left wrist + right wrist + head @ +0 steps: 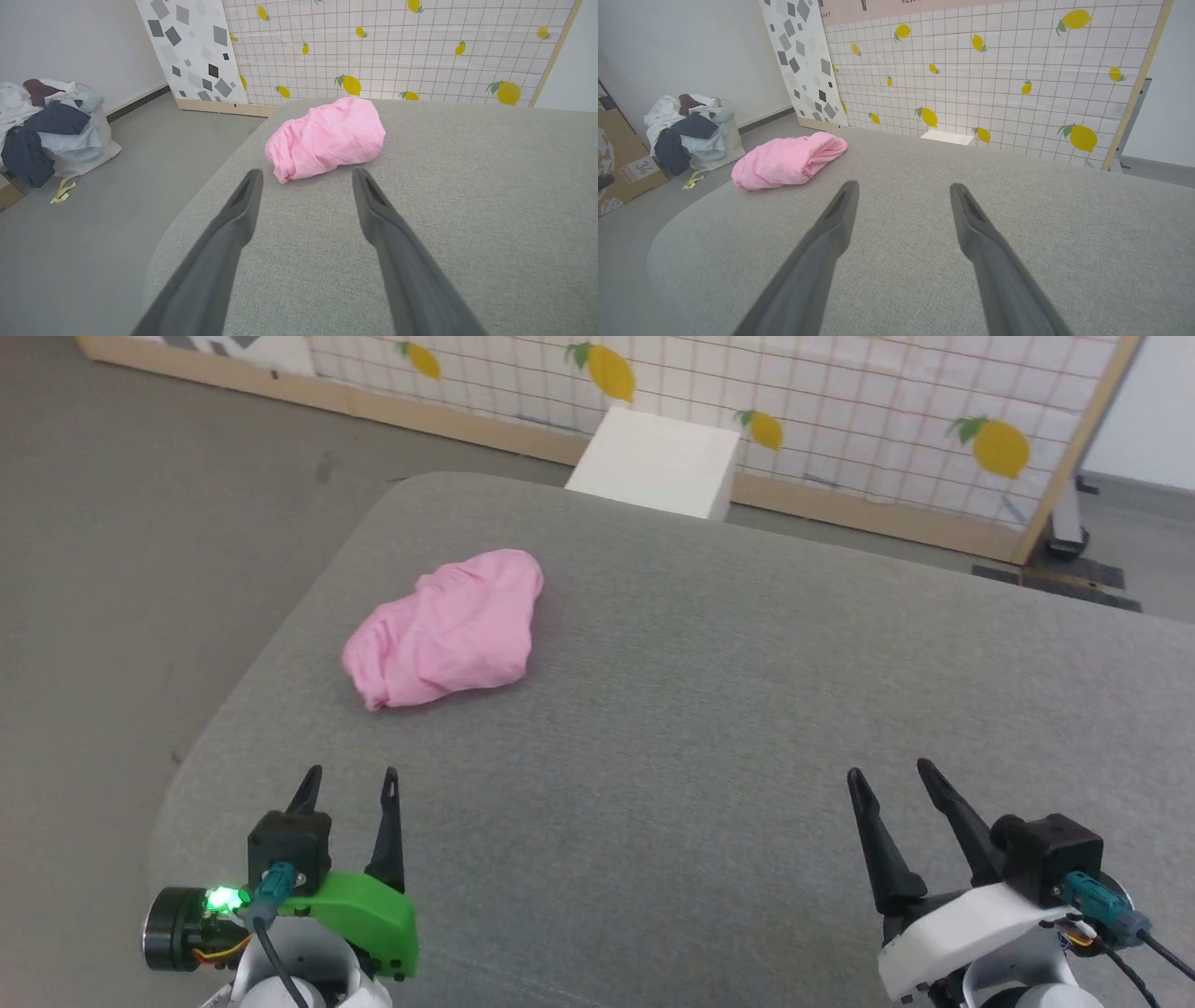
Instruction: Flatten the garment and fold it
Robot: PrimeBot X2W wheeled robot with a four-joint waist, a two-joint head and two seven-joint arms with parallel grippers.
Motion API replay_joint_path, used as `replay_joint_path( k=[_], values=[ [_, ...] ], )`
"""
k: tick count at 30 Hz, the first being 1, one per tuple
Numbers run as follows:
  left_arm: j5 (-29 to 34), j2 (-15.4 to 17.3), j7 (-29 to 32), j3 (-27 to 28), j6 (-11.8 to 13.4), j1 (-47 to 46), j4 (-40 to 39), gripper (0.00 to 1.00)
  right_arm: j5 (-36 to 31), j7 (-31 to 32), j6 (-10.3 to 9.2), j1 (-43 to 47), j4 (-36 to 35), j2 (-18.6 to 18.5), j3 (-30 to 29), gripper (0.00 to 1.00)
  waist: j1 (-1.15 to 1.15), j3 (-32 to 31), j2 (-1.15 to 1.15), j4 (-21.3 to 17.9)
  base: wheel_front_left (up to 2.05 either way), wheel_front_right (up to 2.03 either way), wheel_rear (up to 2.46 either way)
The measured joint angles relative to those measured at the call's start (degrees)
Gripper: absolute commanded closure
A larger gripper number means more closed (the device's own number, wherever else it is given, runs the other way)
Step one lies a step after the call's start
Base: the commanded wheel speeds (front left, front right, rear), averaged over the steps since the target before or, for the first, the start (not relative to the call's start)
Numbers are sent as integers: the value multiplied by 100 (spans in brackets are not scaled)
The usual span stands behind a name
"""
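Note:
The garment (448, 628) is a crumpled pink bundle lying on the grey padded table (709, 709), toward its far left side. The left wrist view has the garment (327, 137) just beyond the fingertips, gathered waistband edge at its left. In the right wrist view the garment (787, 160) lies far off to the upper left. My left gripper (352, 782) stands open at the near left, well short of the garment, nothing between its fingers. My right gripper (889, 775) stands open at the near right, over bare table.
A white box (658, 462) stands just past the table's far edge, before a lemon-patterned screen (840, 411). A heap of clothes (46, 123) in a bag and a cardboard box (621, 158) sit on the floor to the left. The table's rounded left edge (233, 709) runs close to the garment.

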Motion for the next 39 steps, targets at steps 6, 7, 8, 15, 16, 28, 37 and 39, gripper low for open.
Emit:
replay_joint_path(
  k=[6, 7, 8, 15, 16, 28, 37, 39],
  values=[
    [-2, 9, -45, -29, 9, -23, 26, 0, 60, 0, 0, 18, -1, 1, 27, 0, 0, -43, 0, 297, 0, 0, 0],
    [-2, 11, -47, -40, 10, -27, 33, 0, 62, 0, 0, 24, -1, 1, 30, 0, 0, -49, 0, 341, 0, 0, 0],
    [-2, 11, -49, -44, 10, -34, 37, 0, 68, 0, 0, 25, -1, 2, 32, 0, 0, -53, 0, 374, 0, 0, 0],
    [-7, 19, -86, -81, 12, -74, 53, 0, 120, 0, 0, 68, -12, 3, 65, 0, 0, -66, 0, 572, 0, 0, 0],
    [-7, 21, -91, -88, 29, -75, 54, 0, 121, 0, 0, 75, -12, 3, 69, 0, 0, -66, 0, 589, 0, 0, 0],
    [-52, 76, -81, -136, 88, -75, 53, 0, 159, 29, 0, 92, -20, 3, 119, 0, 0, -36, 0, 586, 0, 0, 0],
    [-296, 189, 336, -174, -164, -234, 1, 0, 40, 148, 0, 63, -226, -13, 118, 0, 0, 210, 0, 420, 0, 0, 0],
    [-424, 252, 491, -171, -285, -444, -18, 0, -4, 197, 0, 16, -320, -44, 105, 0, 0, 324, 0, 366, 0, 0, 0]
  ],
)
